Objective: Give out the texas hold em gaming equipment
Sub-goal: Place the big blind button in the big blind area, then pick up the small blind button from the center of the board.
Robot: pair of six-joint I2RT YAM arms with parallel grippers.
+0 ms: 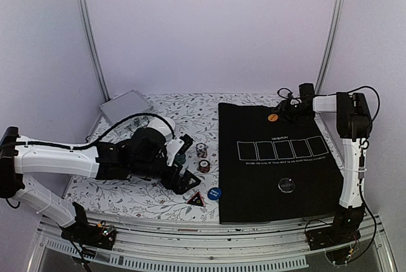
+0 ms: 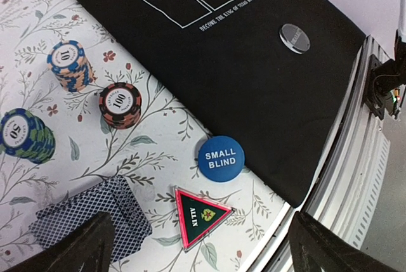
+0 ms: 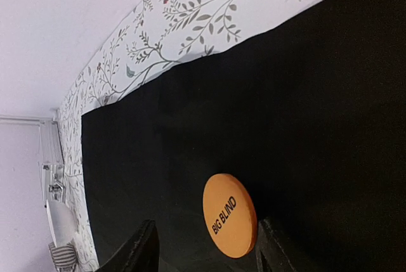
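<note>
An orange "BIG BLIND" button (image 3: pixel 229 215) (image 1: pixel 273 118) lies on the black mat (image 3: pixel 285 94) near its far edge. My right gripper (image 3: pixel 203 256) (image 1: pixel 283 111) is open around it: the button sits close to the right finger, with a clear gap to the left one. My left gripper (image 2: pixel 200 253) (image 1: pixel 185 182) hangs wide open and holds nothing. Below it lie a red-and-green "ALL IN" triangle (image 2: pixel 200 216), a blue "SMALL BLIND" button (image 2: pixel 221 158) and spread blue-backed cards (image 2: pixel 92 218). Three chip stacks stand nearby: blue-orange (image 2: pixel 68 63), red-brown (image 2: pixel 119 104) and green-blue (image 2: pixel 24 134).
A clear dealer disc (image 2: pixel 295 36) (image 1: pixel 287 186) rests on the mat below the printed row of card boxes (image 1: pixel 281 149). A silver case (image 1: pixel 125 106) lies at the back left, with a white bowl (image 1: pixel 163 126) beside it. The table's front rail (image 2: pixel 355 158) runs just past the mat.
</note>
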